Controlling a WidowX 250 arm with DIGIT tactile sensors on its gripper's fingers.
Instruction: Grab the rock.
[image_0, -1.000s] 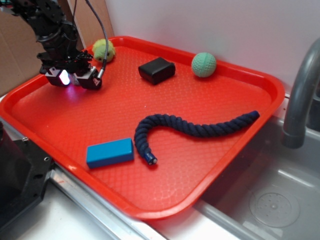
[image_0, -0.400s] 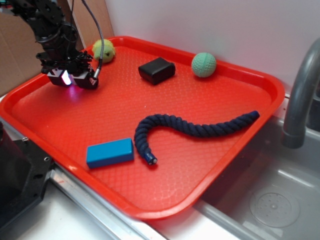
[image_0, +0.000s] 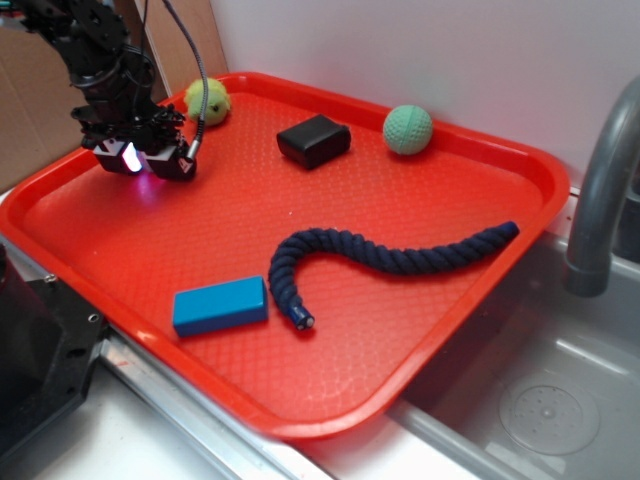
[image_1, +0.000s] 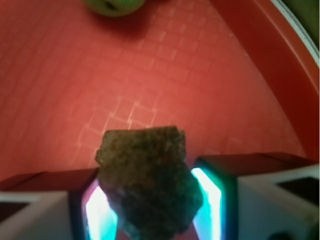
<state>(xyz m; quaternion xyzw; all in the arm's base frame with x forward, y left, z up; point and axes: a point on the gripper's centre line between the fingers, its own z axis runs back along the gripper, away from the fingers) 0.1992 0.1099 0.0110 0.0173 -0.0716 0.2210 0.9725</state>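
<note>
The rock cannot be seen from the exterior view, hidden under the gripper at the far left of the red tray; only the wrist camera shows it, clamped between the two lit fingers above the tray floor, its lower edge cut off. A yellow-green ball (partly behind a cable) sits just beyond. Since a second ago the gripper has closed, staying nearly in place. Black block, green ball, rope and blue block lie unmoved. A steel sink and grey faucet stand right.
</note>
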